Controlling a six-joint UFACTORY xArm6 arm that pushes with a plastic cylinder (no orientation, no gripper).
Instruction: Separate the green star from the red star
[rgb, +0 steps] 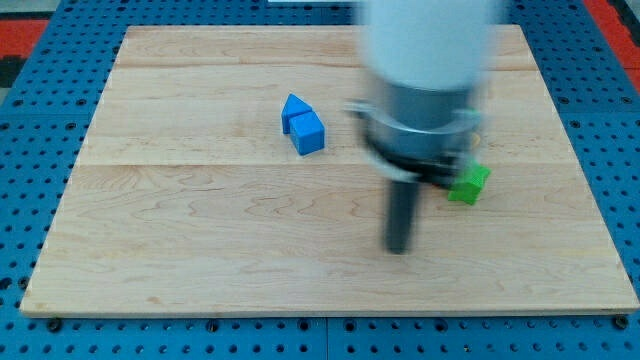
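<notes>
Near the table's (200, 290) middle, my tip (399, 250) (a bare rod, no jaws) sits lower-left of a green block (468, 185); no red star shows, perhaps hidden by the arm, so a blind push risks shoving both together.

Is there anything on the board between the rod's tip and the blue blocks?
No. In the camera view, only bare wood lies between my tip and the blue blocks.

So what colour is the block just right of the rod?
Green, seen in the camera view.
</notes>
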